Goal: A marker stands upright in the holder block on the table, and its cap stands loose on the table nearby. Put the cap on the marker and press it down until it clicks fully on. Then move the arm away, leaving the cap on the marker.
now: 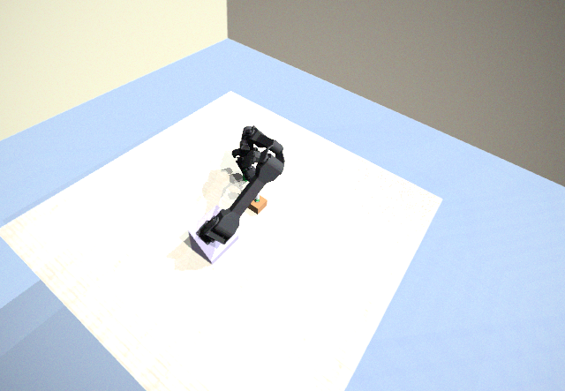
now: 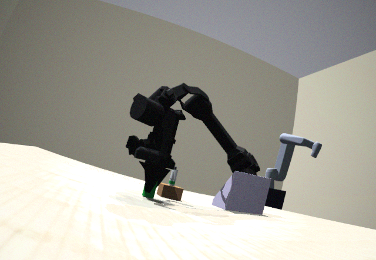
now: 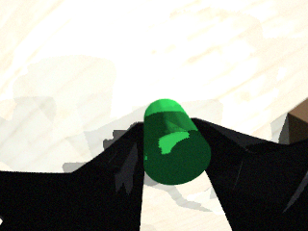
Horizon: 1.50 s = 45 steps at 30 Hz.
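The green cap (image 1: 244, 176) (image 2: 148, 193) (image 3: 175, 161) stands upright on the table, between the fingertips. My gripper (image 2: 151, 188) (image 3: 166, 126) points down and is shut on the cap, one finger against each side of it. The marker (image 2: 173, 175) (image 1: 258, 198), white with a green band and a dark tip, stands upright in the holder block. The orange-brown holder block (image 1: 258, 206) (image 2: 169, 192) (image 3: 298, 127) is a short way from the cap; in the wrist view only its corner shows at the right edge, and the marker is out of sight.
The arm's base sits on a lilac wedge-shaped block (image 1: 213, 256) (image 2: 247, 193). The arm's upper link passes over the holder block's side in the top view. A grey-blue robot arm (image 2: 285, 160) on a black box (image 2: 275, 198) stands behind the wedge in the exterior view.
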Each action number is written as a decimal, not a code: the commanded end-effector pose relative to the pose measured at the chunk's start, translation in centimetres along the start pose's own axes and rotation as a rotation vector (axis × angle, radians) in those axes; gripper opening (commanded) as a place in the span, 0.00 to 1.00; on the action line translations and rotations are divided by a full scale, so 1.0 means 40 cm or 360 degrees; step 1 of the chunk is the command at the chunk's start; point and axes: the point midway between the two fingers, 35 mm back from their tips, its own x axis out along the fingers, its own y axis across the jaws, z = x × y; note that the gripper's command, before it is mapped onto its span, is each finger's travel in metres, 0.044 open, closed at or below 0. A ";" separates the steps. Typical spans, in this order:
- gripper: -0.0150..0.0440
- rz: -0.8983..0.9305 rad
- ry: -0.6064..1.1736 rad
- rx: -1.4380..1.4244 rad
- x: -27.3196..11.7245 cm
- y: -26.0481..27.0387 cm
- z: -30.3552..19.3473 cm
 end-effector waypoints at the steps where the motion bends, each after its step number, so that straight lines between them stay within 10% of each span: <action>1: 0.25 0.0014 0.0000 -0.0019 -0.022 0.003 0.000; 45: 0.25 -0.0013 0.0007 0.0004 -0.226 -0.159 -0.004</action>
